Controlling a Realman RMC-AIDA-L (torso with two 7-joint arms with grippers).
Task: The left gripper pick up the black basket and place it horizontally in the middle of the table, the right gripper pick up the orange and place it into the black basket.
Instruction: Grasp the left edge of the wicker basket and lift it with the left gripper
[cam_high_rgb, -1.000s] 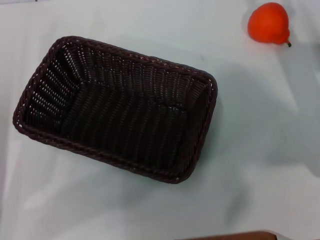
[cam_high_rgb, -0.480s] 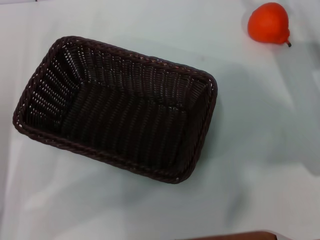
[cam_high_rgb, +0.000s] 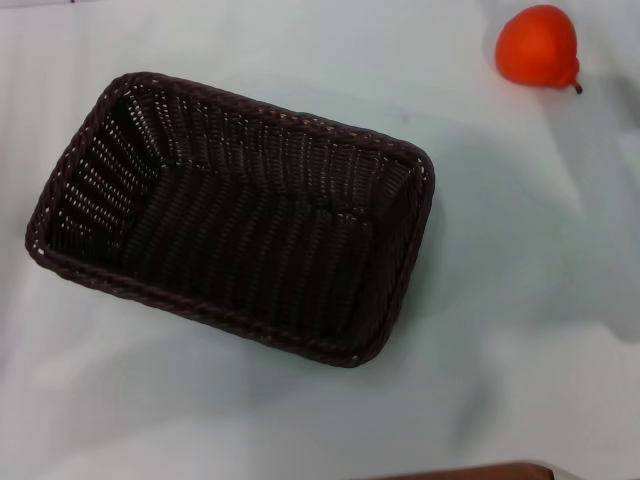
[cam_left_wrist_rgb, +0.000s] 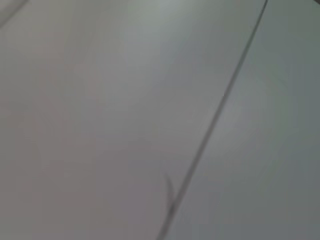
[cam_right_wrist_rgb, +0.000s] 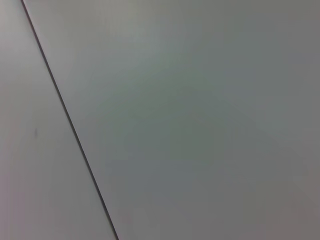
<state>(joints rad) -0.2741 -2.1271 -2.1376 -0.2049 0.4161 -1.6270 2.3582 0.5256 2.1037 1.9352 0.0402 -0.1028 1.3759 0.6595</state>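
Only in the head view: black basket (cam_high_rgb: 232, 218), mouth up, lying slantwise on the white desk (cam_high_rgb: 500, 300), left of centre; orange (cam_high_rgb: 538, 46) at the far right, well apart from the basket, stem toward the right. Both wrist views: just a plain pale surface crossed by a thin dark line (cam_left_wrist_rgb: 215, 120). No grippers visible, so fingers' state impossible to tell. Basket and orange unmoved since a second ago. Brown edge (cam_high_rgb: 470, 471) at the near border.
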